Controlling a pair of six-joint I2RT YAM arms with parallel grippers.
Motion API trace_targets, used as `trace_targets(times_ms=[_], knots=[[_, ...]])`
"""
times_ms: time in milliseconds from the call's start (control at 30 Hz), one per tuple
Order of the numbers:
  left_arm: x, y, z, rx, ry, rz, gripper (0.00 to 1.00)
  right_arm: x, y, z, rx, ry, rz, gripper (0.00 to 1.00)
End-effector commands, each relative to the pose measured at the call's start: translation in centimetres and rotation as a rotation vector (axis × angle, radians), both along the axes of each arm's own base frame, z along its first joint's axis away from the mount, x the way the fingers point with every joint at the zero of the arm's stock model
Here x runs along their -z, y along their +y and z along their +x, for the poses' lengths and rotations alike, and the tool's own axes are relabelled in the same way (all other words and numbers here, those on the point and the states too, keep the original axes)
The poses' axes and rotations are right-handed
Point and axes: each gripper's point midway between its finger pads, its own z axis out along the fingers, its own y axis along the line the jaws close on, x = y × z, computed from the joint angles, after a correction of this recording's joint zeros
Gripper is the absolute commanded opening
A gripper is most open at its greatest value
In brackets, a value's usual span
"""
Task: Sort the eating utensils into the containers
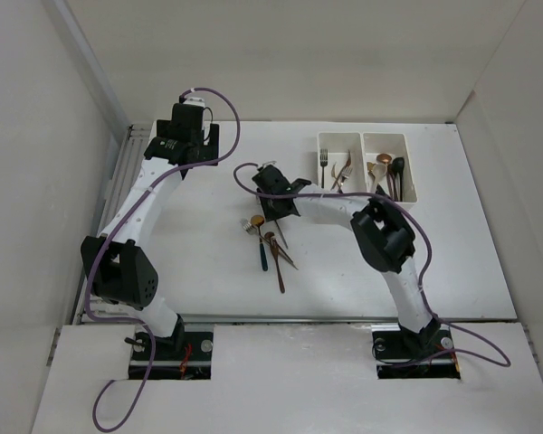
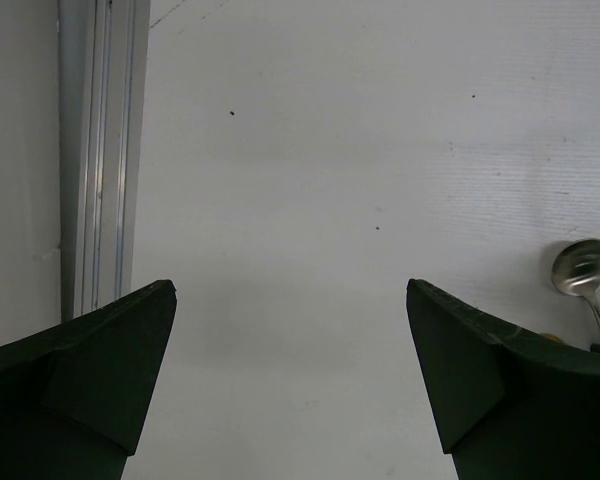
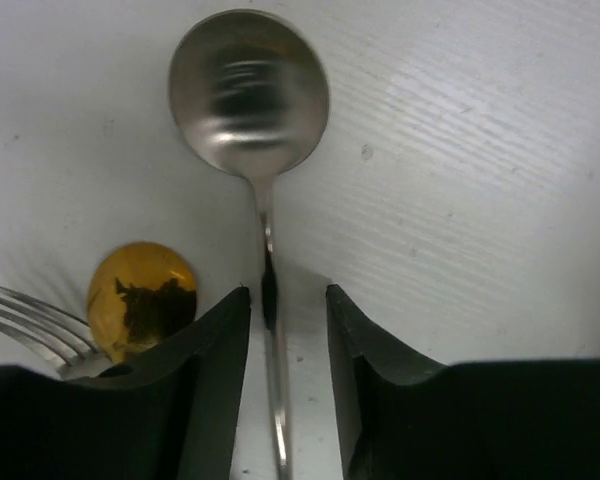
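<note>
My right gripper (image 3: 287,292) is low over the table, its jaws straddling the thin handle of a silver spoon (image 3: 248,95). A narrow gap shows on each side of the handle, so the gripper is open. A gold spoon bowl (image 3: 140,297) and a silver fork (image 3: 30,320) lie just left of it. In the top view these belong to a small pile of eating utensils (image 1: 273,246) at mid-table. The white containers (image 1: 362,136) stand at the back right: forks lie in the left bin and spoons in the right. My left gripper (image 2: 290,285) hangs wide open over bare table, holding nothing.
An aluminium rail (image 2: 100,150) runs along the table's left edge beside my left gripper. White walls close in the table at the back and both sides. The right arm's purple cable (image 1: 253,176) loops above the pile.
</note>
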Motion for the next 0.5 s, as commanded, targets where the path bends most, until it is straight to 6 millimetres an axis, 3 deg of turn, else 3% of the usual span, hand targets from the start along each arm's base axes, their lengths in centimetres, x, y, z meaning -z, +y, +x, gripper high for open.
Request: trace_targets(times_ms=[0, 100, 133, 167, 267, 367, 467], knots=[[-1.5, 0.2, -0.2, 0.000, -0.048, -0.007, 1.00, 3.5, -0.7, -3.4, -0.018, 0.083, -0.115, 0.40], [-1.5, 0.2, -0.2, 0.000, -0.048, -0.007, 1.00, 4.7, -0.9, -4.3, -0.031, 0.108, -0.143, 0.20], [-1.5, 0.2, -0.2, 0.000, -0.048, -0.007, 1.00, 4.6, -0.4, -4.1, -0.036, 0.102, -0.123, 0.07], [-1.5, 0.2, -0.2, 0.000, -0.048, -0.007, 1.00, 4.4, -0.1, -4.1, -0.040, 0.093, -0.102, 0.02], [-1.5, 0.2, -0.2, 0.000, -0.048, -0.007, 1.00, 2.1, -0.1, -3.0, -0.041, 0.041, -0.075, 0.00], [-1.5, 0.2, -0.2, 0.000, -0.048, -0.007, 1.00, -2.8, 0.7, -0.9, -0.054, -0.060, -0.030, 0.00], [-1.8, 0.2, -0.1, 0.000, -0.056, -0.009, 1.00, -11.1, 0.2, 2.3, -0.038, -0.199, 0.062, 0.00]])
